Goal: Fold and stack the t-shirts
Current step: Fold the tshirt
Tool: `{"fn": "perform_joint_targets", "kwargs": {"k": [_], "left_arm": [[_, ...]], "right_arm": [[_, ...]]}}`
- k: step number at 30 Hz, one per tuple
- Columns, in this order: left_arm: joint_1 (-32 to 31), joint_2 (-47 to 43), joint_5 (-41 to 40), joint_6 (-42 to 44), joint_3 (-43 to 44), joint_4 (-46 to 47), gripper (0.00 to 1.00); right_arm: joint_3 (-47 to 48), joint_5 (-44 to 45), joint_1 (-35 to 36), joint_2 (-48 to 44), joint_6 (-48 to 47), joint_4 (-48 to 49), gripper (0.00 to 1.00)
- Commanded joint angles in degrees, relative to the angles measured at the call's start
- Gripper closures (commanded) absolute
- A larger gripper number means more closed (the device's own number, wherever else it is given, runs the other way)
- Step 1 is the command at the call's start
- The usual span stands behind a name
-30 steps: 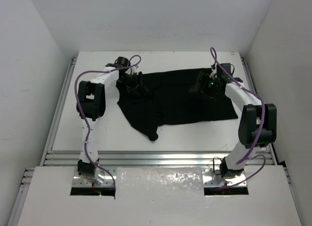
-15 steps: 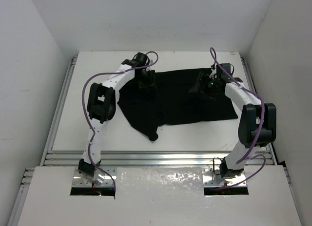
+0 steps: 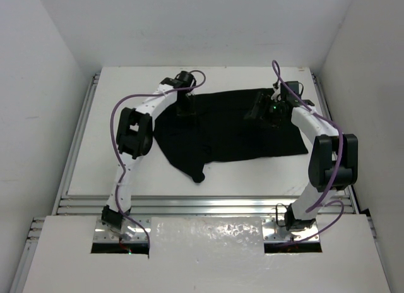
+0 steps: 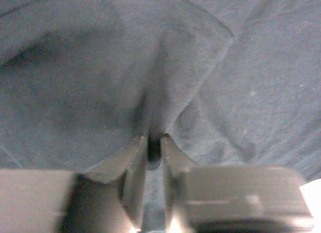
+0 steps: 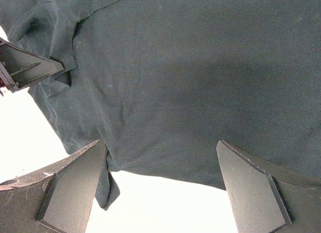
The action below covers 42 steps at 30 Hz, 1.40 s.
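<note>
T-shirt (image 3: 233, 132) spread out, unfolded, nothing stacked. Left pincer (image 4: 152, 140) clenched on its far-left fabric; right pincer (image 5: 160, 145) released over its right-middle fabric.

t-shirt (image 3: 233, 135): plain black | table (image 3: 252, 176): white | arms (image 3: 154, 103): white | cables (image 3: 112, 125): purple

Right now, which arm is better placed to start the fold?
Left. The left fingers pinch a ridge of the t-shirt near its far-left edge; the right fingers stand wide open over the cloth, gripping nothing.

The white table (image 3: 88, 160) is carrying one black t-shirt (image 3: 227, 135), which is lying spread beneath the left gripper (image 3: 185, 110) and the right gripper (image 3: 262, 111).
</note>
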Motion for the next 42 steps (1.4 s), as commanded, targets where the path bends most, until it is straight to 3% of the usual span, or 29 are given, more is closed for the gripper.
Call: {"fn": "perform_joint_targets", "kwargs": {"k": [1,2,4,13,19,25,27,29,31,32,35,38,41,42], "left_arm": [[-0.47,0.39,1.07,0.69,2.81,0.69,0.89],[-0.47,0.3,2.47,0.77,2.55,1.22,0.96],[-0.38,-0.31,5.11,0.86,2.19,2.45,1.0],[5.85,-4.62,29.28,-3.27,-4.75,9.05,1.0],[8.66,-2.96,28.06,-1.51,-5.54,5.36,1.0],[10.51,-4.1,33.51,-3.53,-8.18,9.4,1.0],[10.51,-3.13,34.3,-3.27,-7.74,8.52,0.91],[10.08,-1.99,35.18,-2.92,-8.09,8.43,0.88],[9.55,-1.02,33.61,-2.22,-7.92,7.21,0.83],[9.29,-0.58,32.73,-1.95,-7.13,5.98,0.71],[8.85,-1.1,26.07,-1.86,-5.55,4.48,0.53],[7.18,-5.14,9.16,-1.08,-2.83,4.13,0.41],[2.27,-8.83,-2.83,1.47,0.86,4.73,0.4],[0.6,-9.27,-10.27,3.48,1.66,4.74,0.4]], "right_arm": [[1.89,-0.78,0.22,-0.26,-0.58,1.08,0.06],[1.8,-0.78,0.22,-0.26,-0.58,1.16,0.06],[1.63,-0.52,0.22,-0.43,-0.67,1.08,0.06],[1.45,-0.17,0.3,-0.7,-0.76,1.08,0.06],[1.45,-0.17,0.22,-0.44,-0.76,1.08,0.06],[1.45,-1.13,0.22,0.35,-0.58,1.51,0.06],[1.63,-1.31,0.22,0.53,-0.5,1.52,0.06],[1.8,-1.57,0.22,0.71,-0.5,1.43,0.06],[1.89,-1.57,0.22,0.71,-0.58,1.52,0.06],[1.8,-2.44,0.22,0.79,-0.67,1.78,0.05],[1.8,-3.68,0.57,1.15,-0.76,2.31,0.05],[2.07,-3.77,0.75,1.5,-0.67,2.22,0.05],[2.07,-4.12,0.74,1.67,-0.5,2.39,0.05],[2.07,-4.21,0.74,1.76,-0.5,2.48,0.06]]}}
